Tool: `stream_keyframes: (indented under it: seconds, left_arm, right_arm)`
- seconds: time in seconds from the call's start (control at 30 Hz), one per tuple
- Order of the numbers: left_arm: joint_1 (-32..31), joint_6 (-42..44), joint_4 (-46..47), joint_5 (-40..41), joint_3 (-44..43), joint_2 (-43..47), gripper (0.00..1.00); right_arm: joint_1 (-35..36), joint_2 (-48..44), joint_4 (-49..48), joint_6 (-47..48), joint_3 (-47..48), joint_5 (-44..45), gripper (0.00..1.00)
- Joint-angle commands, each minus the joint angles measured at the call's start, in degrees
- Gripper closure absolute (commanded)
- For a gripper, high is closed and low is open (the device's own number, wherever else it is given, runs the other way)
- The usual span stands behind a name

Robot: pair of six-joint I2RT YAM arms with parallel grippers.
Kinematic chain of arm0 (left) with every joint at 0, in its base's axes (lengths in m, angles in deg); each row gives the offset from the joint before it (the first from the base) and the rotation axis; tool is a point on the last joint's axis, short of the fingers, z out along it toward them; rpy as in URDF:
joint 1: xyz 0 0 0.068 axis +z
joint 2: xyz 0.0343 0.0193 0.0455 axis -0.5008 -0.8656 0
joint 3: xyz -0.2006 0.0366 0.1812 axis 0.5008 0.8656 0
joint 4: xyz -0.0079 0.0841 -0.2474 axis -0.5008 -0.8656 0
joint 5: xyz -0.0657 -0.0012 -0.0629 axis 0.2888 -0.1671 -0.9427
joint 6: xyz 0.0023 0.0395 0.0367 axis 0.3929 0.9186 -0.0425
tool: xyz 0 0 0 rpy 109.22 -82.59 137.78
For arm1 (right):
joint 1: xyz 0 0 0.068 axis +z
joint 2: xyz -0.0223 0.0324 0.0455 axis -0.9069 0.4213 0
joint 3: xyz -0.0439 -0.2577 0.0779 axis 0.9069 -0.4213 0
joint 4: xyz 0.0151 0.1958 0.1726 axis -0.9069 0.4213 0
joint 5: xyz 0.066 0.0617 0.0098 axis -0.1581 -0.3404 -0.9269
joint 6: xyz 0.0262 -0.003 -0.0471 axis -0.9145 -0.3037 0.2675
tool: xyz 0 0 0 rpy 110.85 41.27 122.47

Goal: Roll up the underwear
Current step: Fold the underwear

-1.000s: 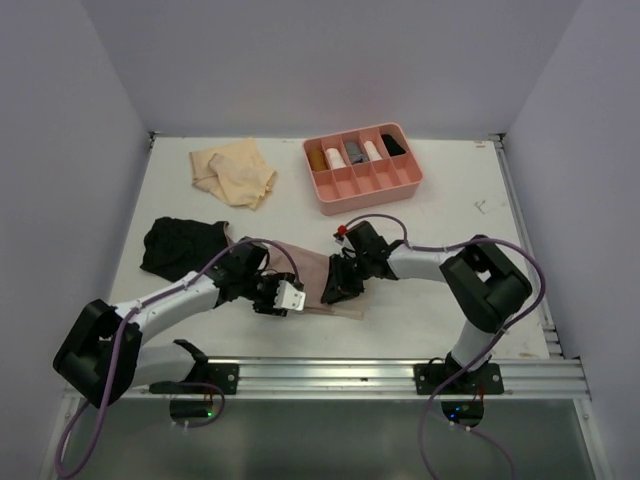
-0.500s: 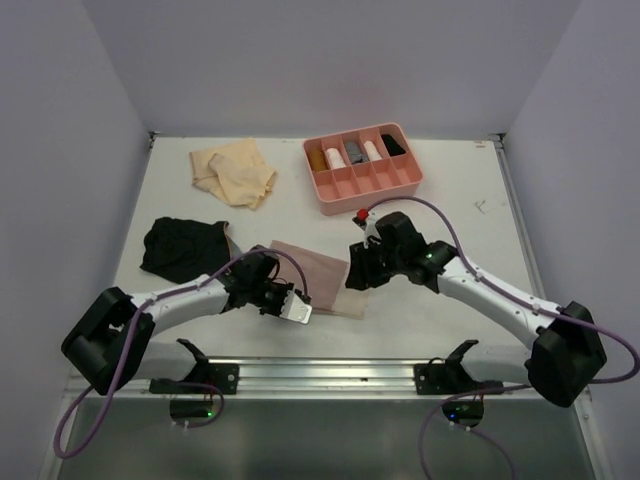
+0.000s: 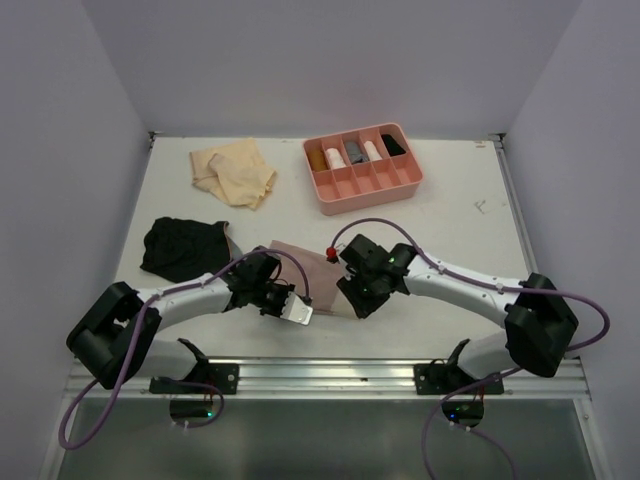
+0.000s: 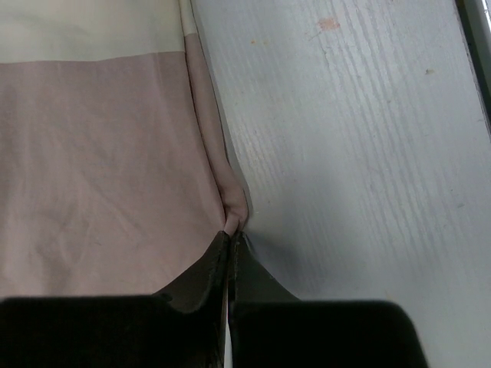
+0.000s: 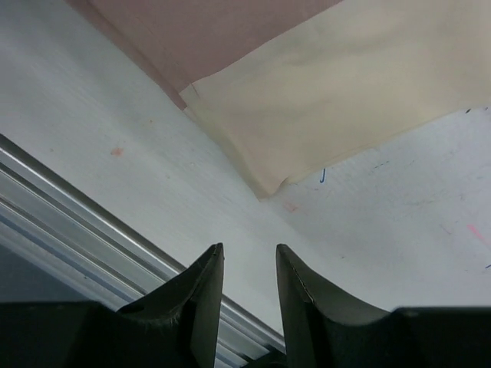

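The dusty pink underwear [image 3: 305, 262] lies flat at the front middle of the table, between both arms. My left gripper [image 3: 298, 298] is shut on its near edge; the left wrist view shows the closed fingertips [image 4: 232, 234] pinching a small fold of pink cloth [image 4: 100, 169]. My right gripper [image 3: 360, 300] hovers open over the garment's right end, just short of the cream patch [image 5: 345, 84], with nothing between its fingers [image 5: 249, 253]. The black underwear [image 3: 183, 247] lies crumpled at the left. At the back left lies the pale tan underwear [image 3: 233, 170].
A pink divided tray [image 3: 345, 187] holding several rolled items stands at the back middle. A metal rail [image 3: 400, 375] runs along the table's near edge, close below both grippers and seen in the right wrist view [image 5: 61, 222]. Grey walls enclose the table.
My left gripper has closed onto the pink underwear's near edge. The right arm has moved right and up, leaving its gripper by the garment's right end.
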Motion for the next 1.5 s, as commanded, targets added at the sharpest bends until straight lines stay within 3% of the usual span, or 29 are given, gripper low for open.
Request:
stream_keyframes:
  seconds: [0.0, 0.37, 0.87, 0.97, 1.13, 1.47]
  left_arm:
    - [-0.26, 1.73, -1.9, -1.85, -0.9, -0.99, 1.0]
    - [0.26, 3.48, -3.84, -3.43, -1.77, -0.99, 1.0]
    - [0.88, 4.36, -6.04, -3.61, -2.3, -0.9, 1.0]
    - [0.97, 4.28, -6.22, -3.35, -2.39, -0.9, 1.0]
    - [1.06, 4.01, -6.65, -2.91, -2.65, -0.55, 1.0]
    - [1.67, 1.73, -15.26, -7.91, -8.53, 3.31, 1.0]
  right_arm:
    - [0.48, -1.08, 0.96, 6.17, 2.33, 3.7, 0.62]
    - [4.87, 8.86, -0.35, 17.95, 6.47, 4.15, 0.62]
    - [6.19, 18.26, -1.32, 18.49, 8.58, 0.63, 0.65]
    - [6.54, 20.02, -1.06, 18.4, 9.11, 1.42, 0.71]
    - [6.81, 21.17, -0.88, 17.88, 9.37, 3.44, 0.99]
    - [6.63, 13.35, 1.49, 15.42, 8.05, 0.9, 1.0]
